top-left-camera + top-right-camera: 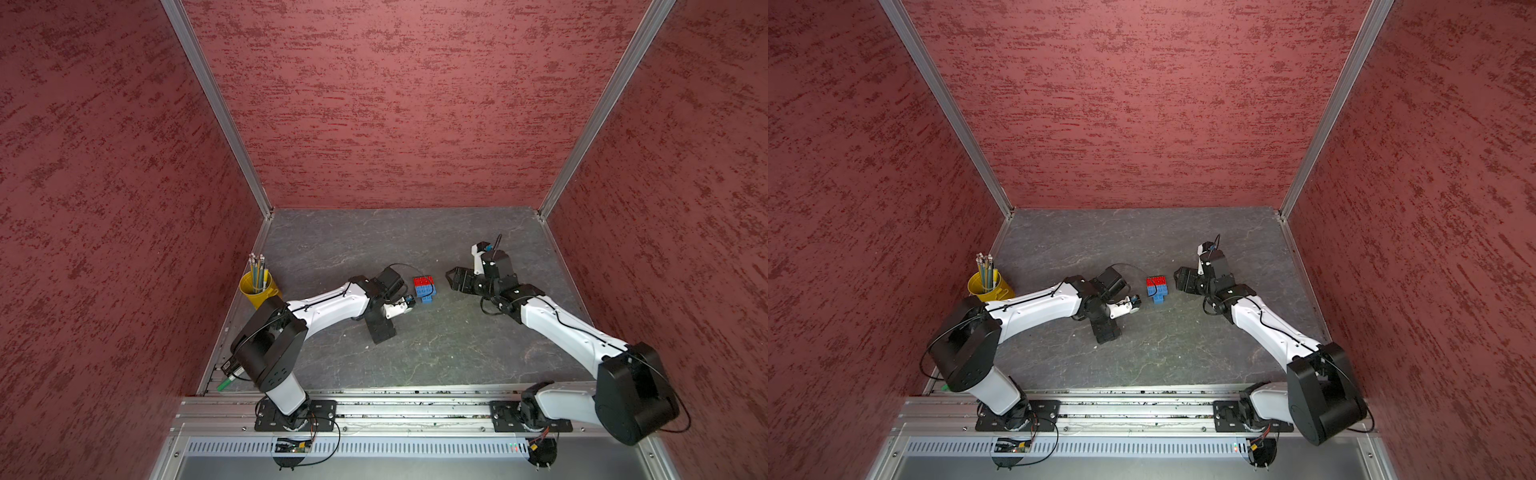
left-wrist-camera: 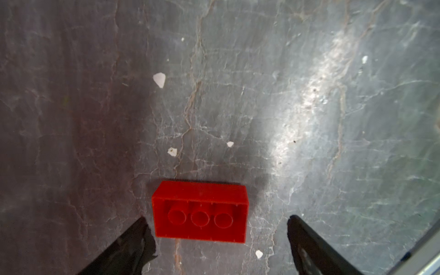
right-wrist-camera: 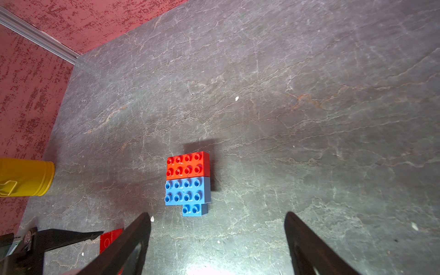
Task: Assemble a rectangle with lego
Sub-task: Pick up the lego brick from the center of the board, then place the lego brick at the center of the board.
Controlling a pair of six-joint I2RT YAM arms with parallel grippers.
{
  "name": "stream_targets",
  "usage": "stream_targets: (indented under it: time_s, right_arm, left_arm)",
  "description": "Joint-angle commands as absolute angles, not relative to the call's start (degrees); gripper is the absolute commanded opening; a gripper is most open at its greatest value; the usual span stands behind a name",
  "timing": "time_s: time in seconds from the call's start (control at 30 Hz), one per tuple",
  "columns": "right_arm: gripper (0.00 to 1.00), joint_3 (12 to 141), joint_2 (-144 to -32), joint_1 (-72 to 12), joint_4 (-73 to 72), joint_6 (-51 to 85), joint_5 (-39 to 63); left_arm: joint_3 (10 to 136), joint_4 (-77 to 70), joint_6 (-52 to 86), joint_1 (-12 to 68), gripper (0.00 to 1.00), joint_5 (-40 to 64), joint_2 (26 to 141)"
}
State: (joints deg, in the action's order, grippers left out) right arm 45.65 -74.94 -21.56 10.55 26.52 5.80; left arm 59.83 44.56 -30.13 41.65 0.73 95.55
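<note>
My left gripper (image 2: 217,217) hangs spread over a loose red brick (image 2: 200,192) that lies hollow side up on the slate tabletop (image 2: 309,95). One finger stands off each short end, and neither touches it. The joined block (image 3: 188,181) is a red brick against a blue one, with a smaller blue piece showing at its near edge. It sits mid-table, to the right of and beyond the loose brick. My right gripper (image 3: 217,213) is also spread and empty, near the block's right side. A yellow pencil cup (image 1: 257,286) stands by the left wall.
</note>
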Motion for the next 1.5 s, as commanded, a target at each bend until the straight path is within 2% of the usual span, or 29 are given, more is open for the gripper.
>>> stream_targets:
  time_s: [0.0, 0.2, 0.3, 0.43, 0.73, 0.9, 1.07, 1.2, 1.3, 1.47]
  right_arm:
    - [0.85, 45.4, -74.6, -21.0, 9.9, 26.0, 5.8]
    - [0.85, 45.0, -74.3, -20.9, 9.9, 25.9, 5.5]
    - [0.85, 45.0, -74.4, -20.8, 9.9, 25.9, 5.3]
    - [0.85, 45.2, -74.6, -20.7, 10.1, 25.9, 5.3]
    - [0.84, 47.7, -70.9, -18.6, 10.3, 24.9, 8.9]
    - [0.84, 49.2, -68.7, -17.8, 9.0, 24.2, 18.7]
    - [0.82, 47.3, -66.7, -17.6, 1.2, 26.8, 39.4]
    - [0.81, 43.9, -66.4, -17.6, -9.3, 35.5, 53.2]
    - [0.80, 42.1, -67.3, -17.7, -13.6, 40.3, 57.2]
    - [0.78, 41.2, -67.6, -17.7, -12.8, 40.8, 60.4]
  left_arm:
    - [60.8, 43.0, -31.0, 41.0, 0.88, 0.1, 98.3]
    - [62.3, 44.2, -31.5, 41.0, 0.76, 0.6, 101.1]
    - [62.5, 44.4, -30.8, 41.0, 0.64, 1.0, 101.4]
    - [62.4, 43.8, -29.1, 41.6, 0.55, 2.1, 100.2]
    - [58.7, 29.8, -25.2, 45.7, 0.50, 5.2, 87.1]
    - [55.6, 11.7, -22.1, 49.8, 0.52, 4.3, 80.0]
    - [50.5, -9.6, -19.0, 53.1, 0.53, 3.8, 75.8]
    - [47.5, -19.7, -18.5, 54.6, 0.53, 1.4, 75.7]
    - [46.8, -22.8, -18.6, 55.6, 0.53, 0.3, 76.5]
    - [45.8, -26.8, -19.3, 56.6, 0.53, -2.8, 77.6]
